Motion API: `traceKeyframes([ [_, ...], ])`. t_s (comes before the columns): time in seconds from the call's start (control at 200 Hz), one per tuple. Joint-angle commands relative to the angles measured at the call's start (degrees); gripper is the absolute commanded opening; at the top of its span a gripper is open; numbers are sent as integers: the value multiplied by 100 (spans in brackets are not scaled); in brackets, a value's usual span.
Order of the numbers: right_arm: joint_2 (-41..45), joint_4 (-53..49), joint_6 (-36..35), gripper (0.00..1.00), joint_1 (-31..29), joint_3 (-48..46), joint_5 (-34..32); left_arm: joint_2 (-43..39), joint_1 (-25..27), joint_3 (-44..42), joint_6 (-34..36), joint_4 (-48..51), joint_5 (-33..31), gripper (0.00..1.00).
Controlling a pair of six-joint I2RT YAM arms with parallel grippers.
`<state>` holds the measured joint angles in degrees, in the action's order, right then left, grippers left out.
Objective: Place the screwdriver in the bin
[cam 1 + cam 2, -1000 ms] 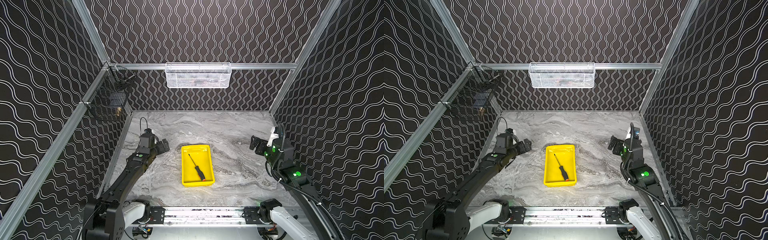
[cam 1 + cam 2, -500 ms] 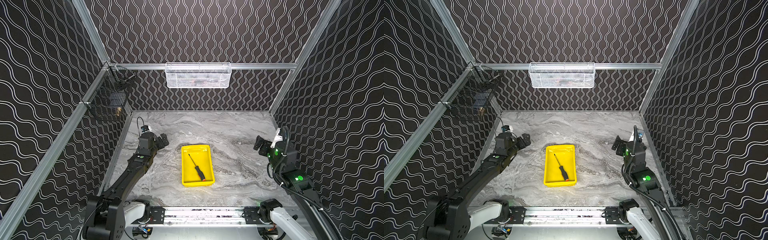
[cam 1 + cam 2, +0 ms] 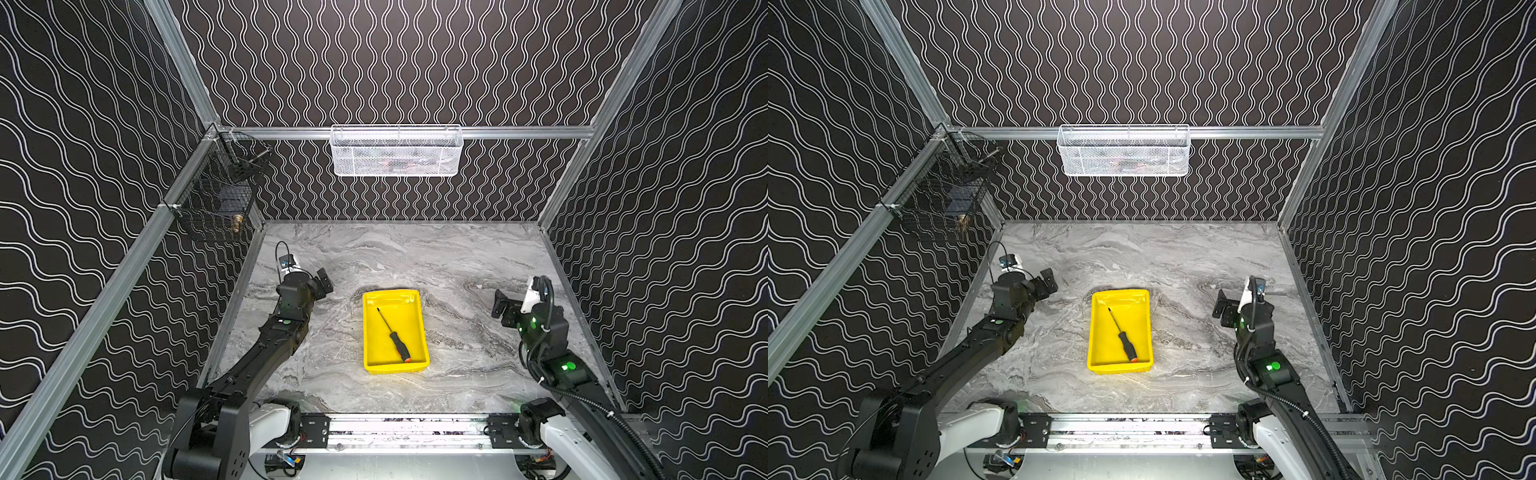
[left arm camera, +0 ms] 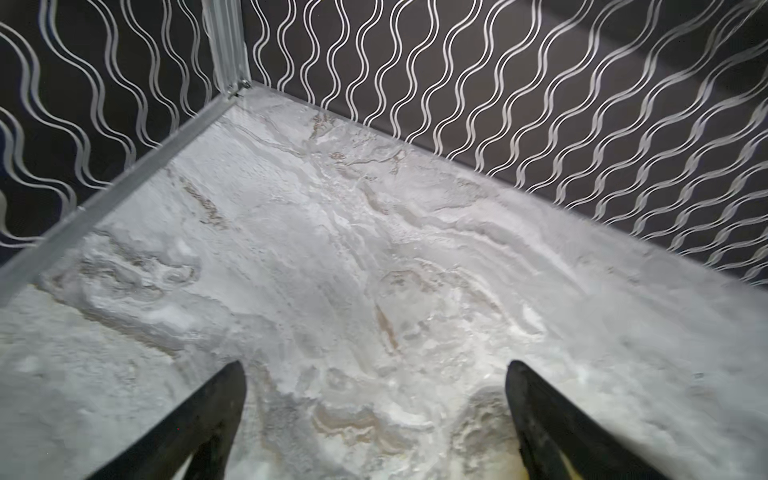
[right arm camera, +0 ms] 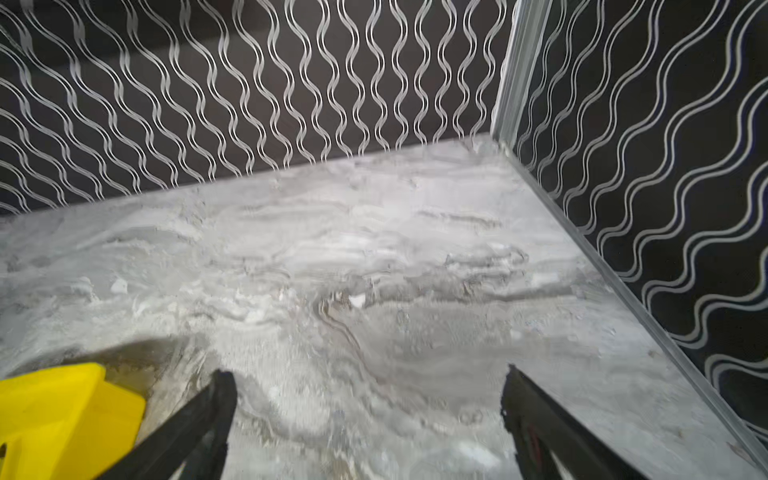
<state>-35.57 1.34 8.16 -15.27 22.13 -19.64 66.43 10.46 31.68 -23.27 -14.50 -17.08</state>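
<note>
spotted screwdriver (image 3: 394, 335) flat inside yellow bin (image 3: 390, 293), lying diag., tip twd far left, orange cap by near-right corner. bin mid-counter (image 3: 415, 257), btwn the two arms. found left end effector (image 3: 322, 282) left of bin, well apart from it; in wrist view, fingers (image 4: 216, 399) spread wide, nothing btwn, only bare counter below. same for right end effector (image 3: 500, 305), right of bin & well apart: fingers (image 5: 208, 411) wide apart, empty, w/ yellow bin corner (image 5: 62, 407) just beside one finger in wrist view. hung on far wall: white mesh basket (image 3: 395, 151). on left wall: black wire basket (image 3: 216, 199).
</note>
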Motion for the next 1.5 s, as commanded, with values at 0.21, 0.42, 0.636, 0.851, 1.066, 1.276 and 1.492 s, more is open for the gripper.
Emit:
traceKeyframes([
  [0.21,-620,2599,-200,99,310,-704,-20,477,43,-1074,1851,-2565,-508,99],
  [0.42,-1513,3123,58,99,838,-771,535,1045,49,-1011,2477,-3207,-684,99],
  [0.636,-2178,3657,-449,99,1358,-847,1341,1300,44,-1127,2696,-3402,-771,99],
  [0.851,-2847,4903,-674,99,1647,-1194,1842,1877,42,-1418,2828,-4450,-704,99],
  [1.066,-3389,6049,-787,99,1746,-1479,2019,2433,44,-1362,2942,-4817,-418,99],
  [1.276,-4229,6874,-862,99,1790,-1357,1973,2555,-64,-1227,2936,-4627,-119,99],
  [1.492,-5343,7456,-939,99,1808,-1034,2090,2851,-281,-1359,2742,-5002,181,99],
])
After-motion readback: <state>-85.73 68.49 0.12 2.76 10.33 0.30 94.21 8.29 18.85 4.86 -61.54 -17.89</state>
